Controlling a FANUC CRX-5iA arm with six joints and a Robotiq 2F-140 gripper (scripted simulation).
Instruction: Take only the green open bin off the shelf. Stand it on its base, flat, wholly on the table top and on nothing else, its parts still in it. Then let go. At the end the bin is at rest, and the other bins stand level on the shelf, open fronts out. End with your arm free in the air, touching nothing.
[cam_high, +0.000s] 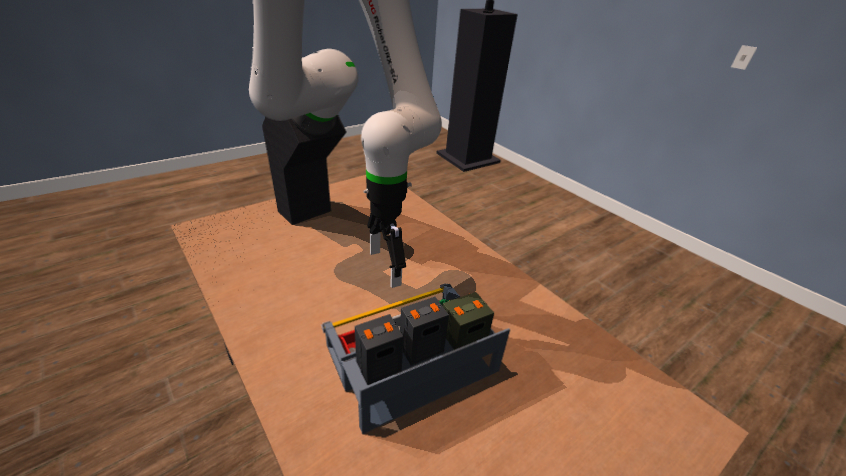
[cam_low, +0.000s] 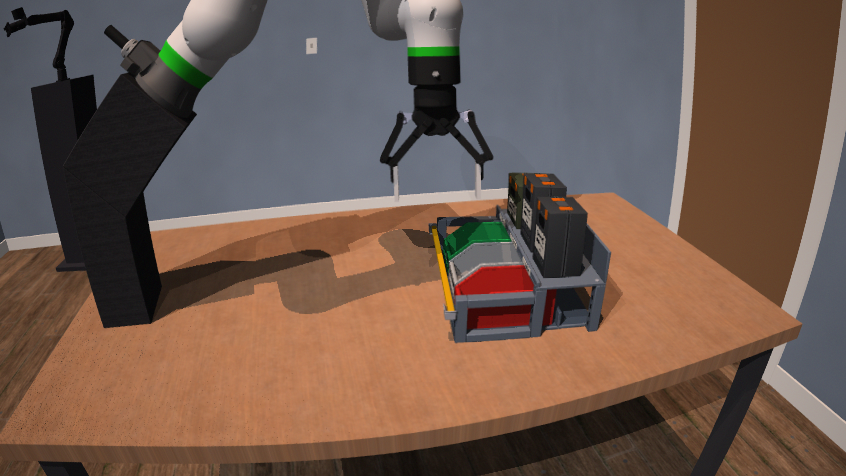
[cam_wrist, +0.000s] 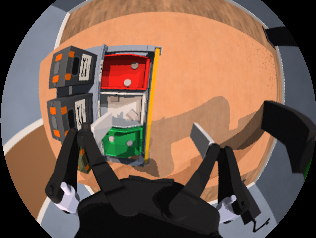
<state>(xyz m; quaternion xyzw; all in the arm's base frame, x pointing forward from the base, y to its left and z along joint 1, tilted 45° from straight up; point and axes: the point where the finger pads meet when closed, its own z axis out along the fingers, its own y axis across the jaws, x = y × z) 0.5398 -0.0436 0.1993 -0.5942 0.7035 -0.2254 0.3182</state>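
Observation:
The green open bin (cam_low: 482, 230) (cam_wrist: 121, 135) sits at one end of the bin row on the grey shelf (cam_high: 434, 378) (cam_low: 493, 299), beside the grey bin (cam_low: 485, 255) (cam_wrist: 114, 103). Light round parts lie in the green bin. The red bin (cam_high: 349, 341) (cam_low: 496, 280) (cam_wrist: 112, 75) is at the other end and also holds round parts. Loose parts lie in the grey bin. In the top view the cases hide most of the bins. My gripper (cam_high: 385, 262) (cam_low: 437, 189) (cam_wrist: 152, 125) is wide open and empty, pointing down above the shelf's yellow-bar side, higher than the bins.
A yellow bar (cam_high: 384, 309) (cam_low: 442, 269) (cam_wrist: 151, 105) runs along the shelf's front, before the bins. Two dark cases (cam_high: 378, 355) (cam_high: 424, 334) and an olive case (cam_high: 470, 324) stand taller behind them. The shelf stands on the wooden table (cam_high: 283, 355) (cam_low: 266, 367). The robot's black pedestal (cam_low: 112, 236) is across from it.

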